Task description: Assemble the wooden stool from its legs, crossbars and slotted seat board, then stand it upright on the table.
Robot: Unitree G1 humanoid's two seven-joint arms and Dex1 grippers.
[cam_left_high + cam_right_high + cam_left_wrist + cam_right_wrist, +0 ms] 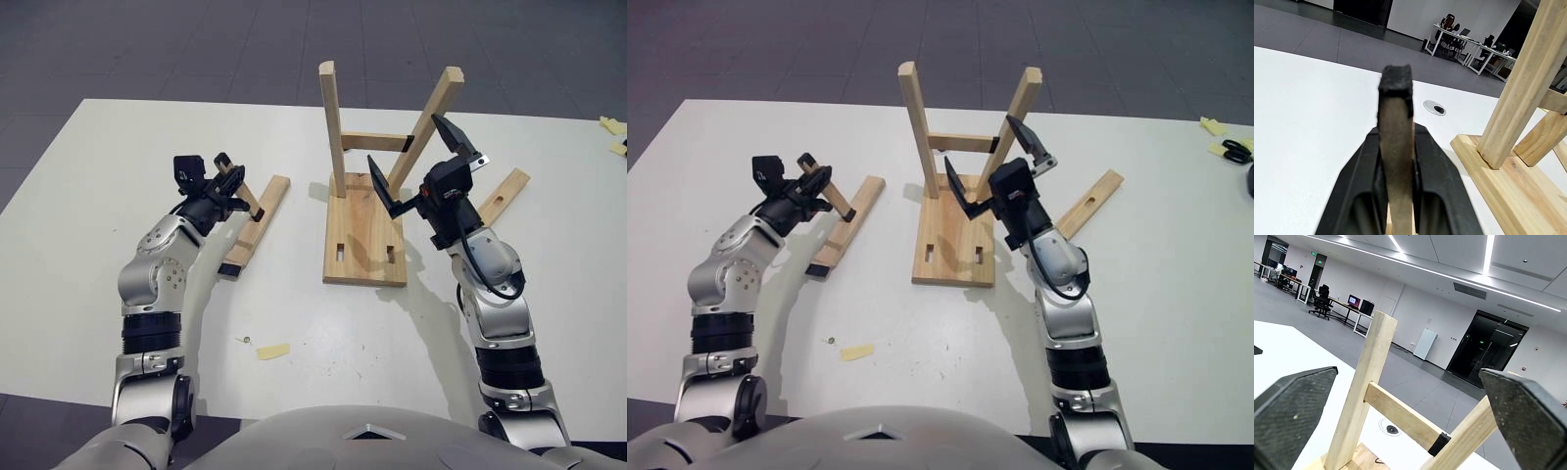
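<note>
- Leftmost, the left gripper (227, 184) is clamped on a short crossbar (1396, 147). Its black-capped end points toward the stool, probably held ready for the next pair of legs.
- Just beside it a loose leg (257, 225) lies flat, within that arm's reach.
- Mid-table the seat board (364, 257) lies underside up, so its slots face upward. The left upright leg (331, 127) and right upright leg (426, 122) stand in the far slots, joined by a fitted crossbar (370, 141). The two near slots are unfilled.
- The right gripper (423, 164) is spread wide and grips nothing. The right upright leg stands beyond its fingertips, seemingly so it can be steadied, though I cannot tell whether they touch.
- Farther right a second loose leg (506, 195) waits.
- The white table (118, 176) carries a tape scrap (272, 351) near the front. Around it is dark tiled floor, with office desks, chairs and glass doors beyond.
</note>
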